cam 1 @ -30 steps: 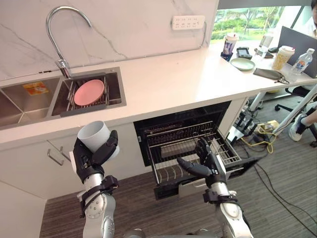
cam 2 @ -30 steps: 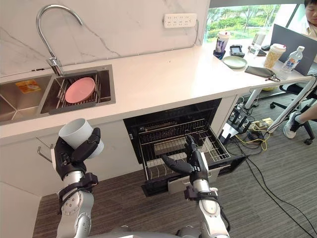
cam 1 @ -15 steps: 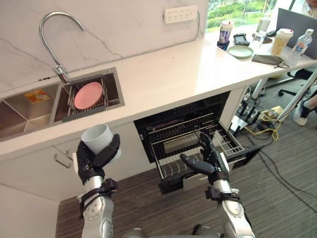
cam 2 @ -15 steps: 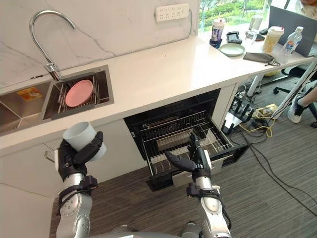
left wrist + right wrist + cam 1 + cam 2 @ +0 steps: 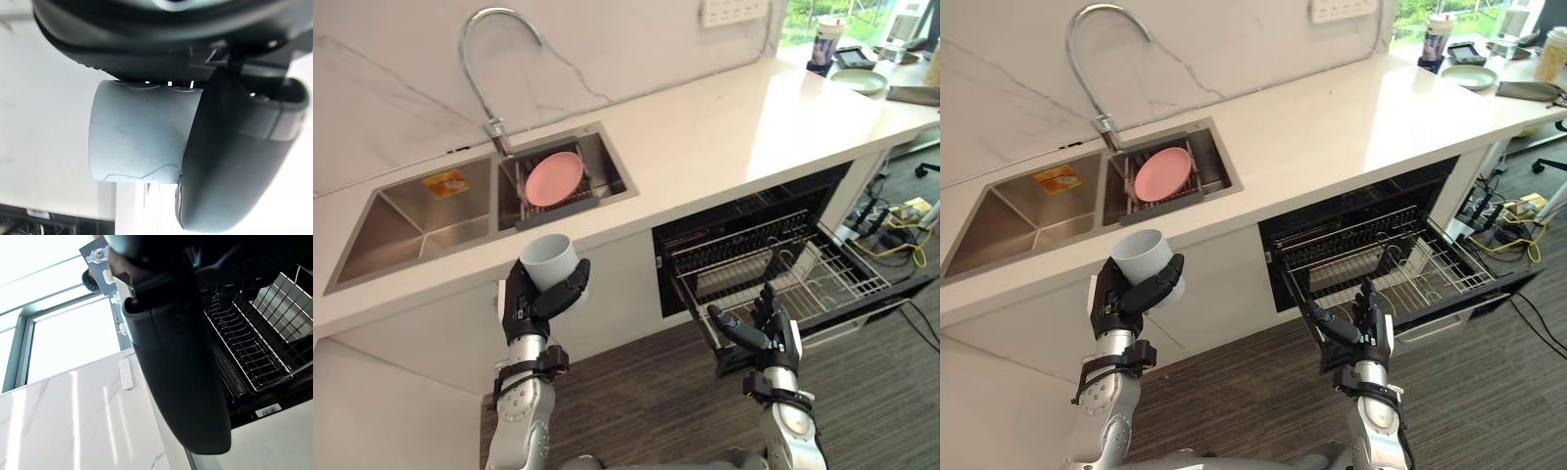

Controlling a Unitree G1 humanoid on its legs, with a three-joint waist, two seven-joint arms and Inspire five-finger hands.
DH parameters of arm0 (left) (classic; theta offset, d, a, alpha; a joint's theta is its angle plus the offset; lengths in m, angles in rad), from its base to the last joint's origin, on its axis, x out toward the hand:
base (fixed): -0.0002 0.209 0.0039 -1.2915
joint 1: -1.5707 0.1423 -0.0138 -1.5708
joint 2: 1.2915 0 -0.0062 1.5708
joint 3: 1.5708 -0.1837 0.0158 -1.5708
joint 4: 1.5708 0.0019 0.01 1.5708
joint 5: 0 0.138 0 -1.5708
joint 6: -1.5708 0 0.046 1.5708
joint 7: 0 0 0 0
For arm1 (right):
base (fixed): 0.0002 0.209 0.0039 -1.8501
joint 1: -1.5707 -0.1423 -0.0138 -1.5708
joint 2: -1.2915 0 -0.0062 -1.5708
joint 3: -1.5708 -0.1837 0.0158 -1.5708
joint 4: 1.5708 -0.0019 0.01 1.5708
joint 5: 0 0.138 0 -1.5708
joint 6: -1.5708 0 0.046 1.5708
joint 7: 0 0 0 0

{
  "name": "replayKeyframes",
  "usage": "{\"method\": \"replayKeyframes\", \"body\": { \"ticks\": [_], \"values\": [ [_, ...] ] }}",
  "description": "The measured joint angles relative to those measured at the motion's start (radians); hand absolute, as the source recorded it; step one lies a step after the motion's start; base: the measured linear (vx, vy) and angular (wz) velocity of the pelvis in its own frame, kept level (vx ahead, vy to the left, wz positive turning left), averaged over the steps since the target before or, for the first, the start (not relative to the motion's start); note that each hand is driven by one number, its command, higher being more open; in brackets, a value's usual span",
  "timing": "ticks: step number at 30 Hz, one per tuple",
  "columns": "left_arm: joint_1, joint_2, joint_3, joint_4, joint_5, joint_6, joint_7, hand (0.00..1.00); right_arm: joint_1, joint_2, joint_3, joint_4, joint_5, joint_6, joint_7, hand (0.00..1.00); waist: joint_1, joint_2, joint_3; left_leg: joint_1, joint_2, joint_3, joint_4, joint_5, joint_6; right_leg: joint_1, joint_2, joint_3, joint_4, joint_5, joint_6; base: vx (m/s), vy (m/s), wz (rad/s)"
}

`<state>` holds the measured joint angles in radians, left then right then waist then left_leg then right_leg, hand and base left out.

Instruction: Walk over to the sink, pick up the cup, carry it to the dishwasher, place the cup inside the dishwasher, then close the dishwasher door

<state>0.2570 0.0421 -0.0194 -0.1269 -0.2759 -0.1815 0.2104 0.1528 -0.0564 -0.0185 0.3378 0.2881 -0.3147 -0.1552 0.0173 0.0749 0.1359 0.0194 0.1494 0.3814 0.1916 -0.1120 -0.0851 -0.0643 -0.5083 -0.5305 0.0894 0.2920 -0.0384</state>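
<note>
The left hand (image 5: pixel 540 304) is gripping the pale cup (image 5: pixel 548 260), fingers curling round it, mouth upward, in front of the worktop (image 5: pixel 724 122) edge below the sink (image 5: pixel 421 211). The right hand (image 5: pixel 764 333) is hovering empty, fingers relaxed and spread, before the open dishwasher (image 5: pixel 744 211) and its pulled-out rack (image 5: pixel 803 274)

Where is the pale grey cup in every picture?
Left eye view: pale grey cylindrical cup, lower left, below the steel sink.
Right eye view: cup lower left, below that sink.
Left wrist view: cup in the middle.
Right wrist view: dishwasher's wire rack past the right hand.
Shared landmark: the dark left hand curled round the cup.
</note>
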Motion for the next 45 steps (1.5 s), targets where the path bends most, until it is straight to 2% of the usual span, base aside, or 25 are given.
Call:
{"method": "replayKeyframes", "body": {
  "ticks": [1,3,4,8,13,15,17,18,19,22,23,24,26,28,30,31,32,33,34,36,38,39,41,43,45],
  "values": [
    [0.010,-0.010,0.019,0.000,0.000,0.001,0.003,0.00,-0.005,0.014,0.017,-0.008,-0.004,0.000,-0.003,1.00,0.000,0.014,0.006,0.010,0.015,0.032,-0.020,0.012,0.011,-0.034,0.013,-0.046,0.162,-0.122,0.043,-0.01,0.091,-0.77],
    [0.014,-0.011,0.038,-0.003,0.001,-0.001,0.030,0.00,-0.004,0.024,0.047,-0.022,-0.042,0.001,-0.005,1.00,-0.005,0.007,0.006,0.018,0.024,0.064,-0.034,0.020,0.027,-0.043,0.065,-0.123,0.326,-0.304,0.048,0.02,0.117,-0.54],
    [0.008,-0.011,0.042,-0.003,0.000,-0.001,0.037,0.00,-0.004,0.024,0.049,-0.039,-0.046,0.001,-0.007,1.00,-0.003,0.005,0.006,0.017,0.026,0.074,-0.034,0.019,0.030,-0.041,0.099,-0.138,0.324,-0.337,0.052,0.04,0.090,-0.44],
    [-0.045,-0.018,0.014,-0.003,0.000,-0.040,0.116,0.00,0.021,0.000,0.006,-0.154,-0.139,-0.008,-0.078,1.00,-0.030,0.005,0.005,0.023,0.051,0.072,-0.033,0.030,0.023,-0.001,0.222,-0.051,0.182,-0.343,0.100,0.03,-0.002,-0.10],
    [-0.111,-0.030,0.000,-0.037,0.001,-0.075,0.181,0.00,0.017,-0.050,-0.019,-0.263,-0.114,-0.033,-0.085,1.00,-0.032,0.001,0.002,0.034,0.083,0.037,0.002,0.030,0.022,0.014,0.257,-0.015,0.174,-0.351,0.109,0.03,-0.084,-0.17],
    [-0.118,-0.027,-0.012,-0.035,0.002,-0.095,0.200,0.00,0.007,-0.051,-0.013,-0.295,-0.111,-0.051,-0.083,1.00,-0.031,0.001,0.002,0.018,0.101,0.040,0.082,0.023,0.033,0.015,0.258,0.009,0.185,-0.372,0.107,-0.04,-0.063,-0.29],
    [-0.118,-0.026,-0.029,-0.034,0.003,-0.114,0.221,0.00,0.005,-0.051,0.005,-0.322,-0.110,-0.063,-0.068,1.00,-0.032,0.010,0.004,-0.055,0.173,0.012,0.313,0.018,0.046,0.039,0.283,0.032,0.183,-0.400,0.101,-0.07,-0.133,-0.30],
    [-0.118,-0.026,-0.029,-0.033,0.003,-0.117,0.221,0.00,0.005,-0.051,0.006,-0.327,-0.105,-0.064,-0.061,1.00,-0.031,0.014,0.006,-0.067,0.191,-0.006,0.360,0.021,0.050,0.049,0.296,0.036,0.183,-0.405,0.098,0.09,-0.122,-0.89],
    [-0.117,-0.019,-0.062,-0.003,0.005,-0.126,0.197,0.00,0.007,-0.047,-0.014,-0.384,-0.034,-0.085,-0.012,1.00,-0.038,0.022,-0.012,-0.076,0.099,-0.041,0.183,0.039,0.052,0.039,0.297,0.125,0.204,-0.415,0.107,0.19,-0.058,-0.71],
    [-0.123,-0.024,-0.069,0.031,0.005,-0.126,0.194,0.00,0.001,-0.046,-0.009,-0.393,-0.035,-0.084,0.018,1.00,-0.038,0.023,-0.012,-0.066,0.086,-0.042,0.147,0.050,0.036,0.039,0.295,0.140,0.180,-0.404,0.110,0.14,0.025,-0.10],
    [-0.129,-0.024,-0.068,0.039,0.005,-0.124,0.195,0.00,0.000,-0.041,-0.010,-0.393,-0.035,-0.083,0.024,1.00,-0.055,-0.006,0.012,-0.096,0.085,-0.065,0.211,0.064,0.016,0.087,0.265,0.124,0.146,-0.397,0.121,0.05,0.071,0.33],
    [-0.128,-0.024,-0.070,0.040,0.005,-0.124,0.197,0.00,0.002,-0.036,-0.010,-0.393,-0.035,-0.083,0.027,1.00,-0.061,-0.019,0.019,-0.110,0.086,-0.065,0.233,0.040,0.013,0.106,0.247,0.118,0.139,-0.393,0.127,0.04,0.083,0.26],
    [-0.128,-0.027,-0.077,0.041,0.004,-0.124,0.193,0.00,-0.003,-0.051,-0.021,-0.392,-0.026,-0.087,0.045,1.00,-0.063,-0.021,0.017,-0.115,0.124,-0.046,0.128,0.075,-0.044,0.111,0.203,0.128,0.145,-0.391,0.144,0.03,0.104,-0.15],
    [-0.128,-0.027,-0.093,0.041,0.004,-0.124,0.172,0.00,0.009,-0.072,-0.020,-0.386,0.004,-0.087,0.052,1.00,-0.066,-0.007,0.008,-0.101,0.141,-0.044,0.122,0.084,-0.039,0.129,0.175,0.157,0.142,-0.396,0.173,0.08,0.229,-0.35],
    [-0.128,-0.032,-0.121,0.036,0.005,-0.125,0.131,0.00,0.016,-0.095,-0.021,-0.385,0.007,-0.087,0.042,1.00,-0.080,0.054,-0.032,-0.067,0.116,-0.073,0.044,0.080,-0.033,0.130,0.178,0.182,0.114,-0.379,0.226,0.14,0.435,-0.36],
    [-0.129,-0.023,-0.128,0.034,0.006,-0.123,0.118,0.00,0.012,-0.082,-0.017,-0.367,0.012,-0.089,0.035,1.00,-0.082,0.033,-0.036,-0.052,0.084,-0.088,0.032,0.090,-0.060,0.134,0.159,0.197,0.110,-0.374,0.250,0.17,0.451,-0.19],
    [-0.128,-0.017,-0.132,0.034,0.006,-0.121,0.111,0.00,0.017,-0.066,-0.012,-0.360,0.028,-0.088,0.031,1.00,-0.082,0.021,-0.047,-0.051,0.057,-0.083,0.027,0.079,-0.045,0.141,0.139,0.200,0.092,-0.373,0.249,0.22,0.378,0.03],
    [-0.129,-0.008,-0.142,0.031,0.006,-0.118,0.108,0.00,0.023,-0.028,-0.007,-0.355,0.060,-0.088,0.023,1.00,-0.087,-0.012,-0.063,-0.066,0.011,-0.084,0.030,0.062,-0.020,0.152,0.110,0.200,0.054,-0.366,0.242,0.24,0.269,0.32],
    [-0.137,-0.008,-0.142,0.020,0.019,-0.105,0.104,0.00,0.018,-0.006,-0.005,-0.354,0.085,-0.088,0.009,1.00,-0.086,-0.034,-0.060,-0.088,-0.022,-0.092,0.058,0.045,0.006,0.152,0.087,0.198,0.059,-0.325,0.229,0.23,0.233,0.38],
    [-0.141,-0.012,-0.142,0.018,0.025,-0.081,0.102,0.00,0.017,-0.004,0.008,-0.340,0.085,-0.075,-0.004,1.00,-0.067,-0.038,-0.054,-0.091,-0.049,-0.100,0.097,0.030,0.020,0.147,0.054,0.186,0.099,-0.293,0.223,0.19,0.219,0.17],
    [-0.142,-0.013,-0.142,0.005,0.033,-0.059,0.098,0.00,0.015,0.001,0.034,-0.319,0.080,-0.047,-0.016,1.00,-0.053,-0.037,-0.053,-0.056,-0.064,-0.103,0.082,0.008,0.039,0.116,0.025,0.161,0.212,-0.246,0.157,0.18,0.207,0.10],
    [-0.142,-0.011,-0.142,0.001,0.035,-0.058,0.097,0.00,0.014,0.003,0.043,-0.315,0.079,-0.044,-0.018,1.00,-0.052,-0.036,-0.050,-0.041,-0.065,-0.103,0.065,0.008,0.040,0.101,0.020,0.160,0.247,-0.233,0.140,0.17,0.119,0.04],
    [-0.142,0.008,-0.135,-0.003,0.039,-0.057,0.100,0.00,0.015,0.022,0.067,-0.304,0.071,-0.042,-0.013,1.00,-0.059,-0.026,-0.038,0.012,-0.047,-0.120,0.010,0.002,0.054,0.059,0.077,0.189,0.343,-0.325,0.174,0.11,0.024,0.01],
    [-0.151,0.015,-0.132,-0.003,0.039,-0.057,0.107,0.00,0.013,0.015,0.063,-0.307,0.071,-0.043,0.002,1.00,-0.060,-0.038,-0.035,0.022,-0.051,-0.124,0.007,0.002,0.048,0.024,0.157,0.203,0.325,-0.380,0.165,0.07,-0.034,0.05],
    [-0.153,0.006,-0.125,0.004,0.034,-0.057,0.112,0.00,0.004,-0.006,0.055,-0.309,0.071,-0.044,0.009,1.00,-0.053,-0.033,-0.025,0.024,-0.063,-0.125,0.028,-0.004,0.039,0.035,0.159,0.196,0.320,-0.388,0.148,0.09,-0.019,-0.08]
  ]
}}
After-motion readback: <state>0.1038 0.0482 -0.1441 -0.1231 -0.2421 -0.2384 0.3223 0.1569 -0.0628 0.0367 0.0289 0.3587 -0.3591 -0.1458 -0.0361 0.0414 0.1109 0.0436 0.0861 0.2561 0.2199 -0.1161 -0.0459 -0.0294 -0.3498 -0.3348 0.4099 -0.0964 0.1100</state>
